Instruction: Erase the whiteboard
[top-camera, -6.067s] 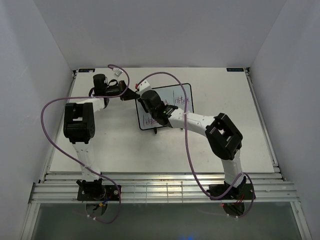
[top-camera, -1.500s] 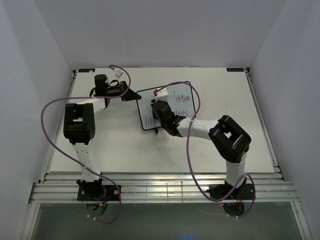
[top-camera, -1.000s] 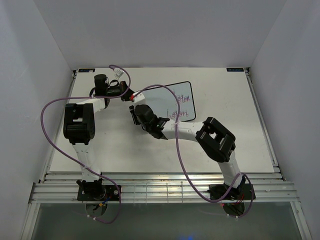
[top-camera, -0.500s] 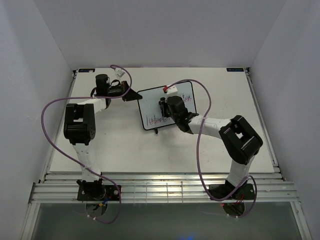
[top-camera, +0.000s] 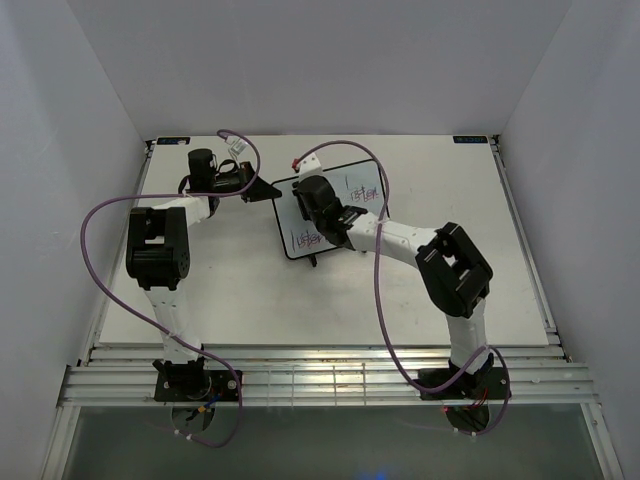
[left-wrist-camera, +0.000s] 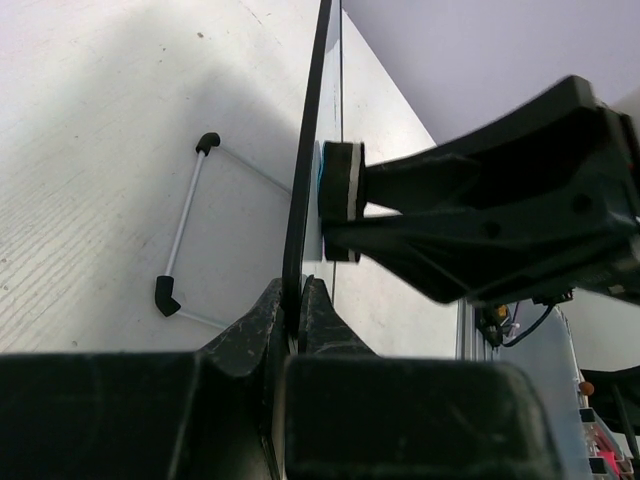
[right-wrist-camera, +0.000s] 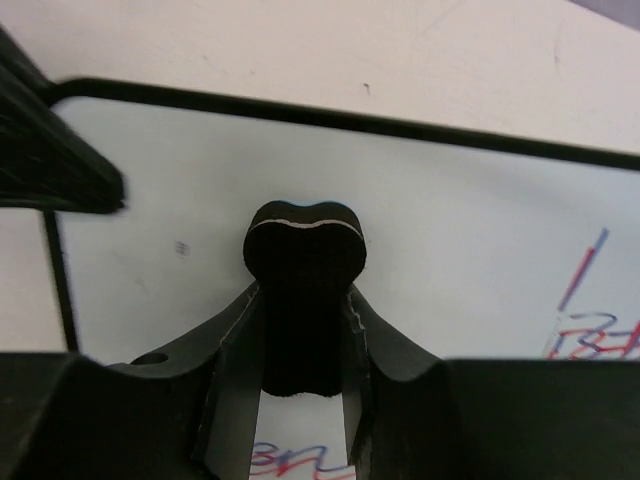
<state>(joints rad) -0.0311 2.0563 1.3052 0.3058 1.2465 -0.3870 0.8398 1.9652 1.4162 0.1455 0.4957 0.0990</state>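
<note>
- Pinching the black eraser (right-wrist-camera: 305, 290), the right gripper (right-wrist-camera: 303, 325) is pressing it against the whiteboard (right-wrist-camera: 480, 230), which is propped on the table (top-camera: 450, 270) toward its far middle.
- Clamping the frame at 9 o'clock, the left gripper (left-wrist-camera: 295, 305) is steadying it.
- Writing is showing at 3 and 6 o'clock, so roughly half looks left.
- The frame is crowding 12 o'clock, and room is lying open toward 3.

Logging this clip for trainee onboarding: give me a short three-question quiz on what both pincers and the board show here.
1. True or false: the left pincer is shut on the whiteboard frame edge.
2. The right pincer holds: A) a marker, B) a black eraser, C) a cloth?
3. Is any writing visible on the whiteboard?
Key: 1 true; 2 B; 3 yes, coloured writing is visible.
</note>
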